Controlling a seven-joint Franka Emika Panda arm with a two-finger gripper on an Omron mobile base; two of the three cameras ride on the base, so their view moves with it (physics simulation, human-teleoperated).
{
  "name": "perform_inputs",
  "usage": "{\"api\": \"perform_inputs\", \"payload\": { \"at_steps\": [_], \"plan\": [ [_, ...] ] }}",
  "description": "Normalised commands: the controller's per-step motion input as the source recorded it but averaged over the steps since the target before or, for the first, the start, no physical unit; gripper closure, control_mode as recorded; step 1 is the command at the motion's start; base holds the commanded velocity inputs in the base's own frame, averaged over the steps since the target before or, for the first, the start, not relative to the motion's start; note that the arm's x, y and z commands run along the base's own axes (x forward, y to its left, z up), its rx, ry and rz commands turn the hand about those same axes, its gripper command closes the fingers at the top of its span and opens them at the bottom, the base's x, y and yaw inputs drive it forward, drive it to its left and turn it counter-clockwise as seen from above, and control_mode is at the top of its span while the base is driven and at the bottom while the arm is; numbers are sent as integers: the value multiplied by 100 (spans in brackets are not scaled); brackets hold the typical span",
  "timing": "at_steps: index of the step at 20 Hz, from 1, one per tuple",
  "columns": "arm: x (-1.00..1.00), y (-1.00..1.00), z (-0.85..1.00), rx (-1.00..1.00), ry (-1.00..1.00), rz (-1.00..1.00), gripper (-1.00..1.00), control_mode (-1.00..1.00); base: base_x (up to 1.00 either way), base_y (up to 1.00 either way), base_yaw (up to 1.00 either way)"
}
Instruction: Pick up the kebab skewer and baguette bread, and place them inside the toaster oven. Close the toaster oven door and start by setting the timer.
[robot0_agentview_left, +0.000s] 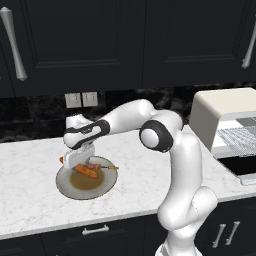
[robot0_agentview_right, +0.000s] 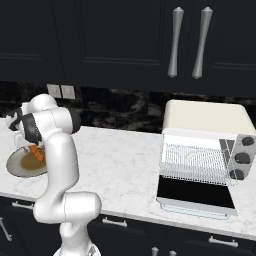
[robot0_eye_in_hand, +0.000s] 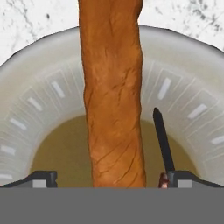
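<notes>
The baguette bread (robot0_eye_in_hand: 114, 92) lies on the plate (robot0_agentview_left: 67, 186) at the left of the marble counter (robot0_agentview_left: 30, 165), and in the hand view it runs straight up between the two finger tips, with the kebab skewer (robot0_eye_in_hand: 162, 138) just beside it, its dark stick near the right-hand tip. The gripper (robot0_eye_in_hand: 111, 177) is spread wide around the loaf, one tip on each side with a gap left on both, so nothing is pinched yet. To take the loaf cleanly, I judge the fingers should close across its middle width while staying centred, and the right tip should keep clear of the skewer so that the stick is not caught or dragged along; a squeeze near the thick middle should hold better than one at a tapered end. The arm reaches far left and low from its base, elbow raised, hand pointing down over the plate. The toaster oven (robot0_agentview_right: 205, 122) stands well apart at the right, its toaster oven door (robot0_agentview_right: 195, 192) dropped open and the wire rack (robot0_agentview_right: 192, 160) showing.
</notes>
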Motion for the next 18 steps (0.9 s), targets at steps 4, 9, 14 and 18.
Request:
{"api": "perform_inputs", "payload": {
  "at_steps": [4,9,14,18],
  "plan": [
    [-26,0,-6,0,0,0,-100,-100,0,0,0],
    [-30,0,0,0,0,0,-100,-100,0,0,0],
    [-1,0,-2,0,0,0,-100,-100,0,0,0],
    [-5,11,-3,0,0,0,-100,-100,0,0,0]
  ]
}}
